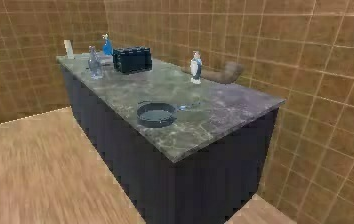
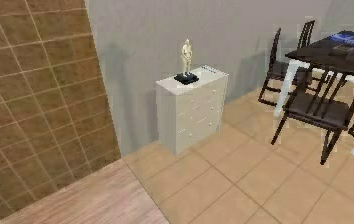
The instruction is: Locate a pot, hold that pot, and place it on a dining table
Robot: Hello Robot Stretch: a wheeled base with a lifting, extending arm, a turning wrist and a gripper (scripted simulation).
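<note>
- On the marbled counter [image 1: 220,110], just off the forward view's centre toward 9 o'clock: a dark round vessel [image 1: 157,114], low-walled, possibly the pot. It sits near the counter's front edge.
- Toward 11 o'clock on the same counter: a black boxy appliance [image 1: 132,60], a blue spray bottle [image 1: 107,45] behind it and a clear bottle [image 1: 94,63] beside it.
- At 12 o'clock: a small pale bottle [image 1: 195,67], upright. A grey-brown object [image 1: 226,72] lies at 1 o'clock by the tiled wall.
- Arm side view, 2 o'clock: a dark dining table [image 2: 310,50] with dark chairs [image 2: 315,108] around it.
- Centre: a white dresser [image 2: 192,108] bearing a statuette [image 2: 186,58].
- Gripper fingers: state cannot be told.
</note>
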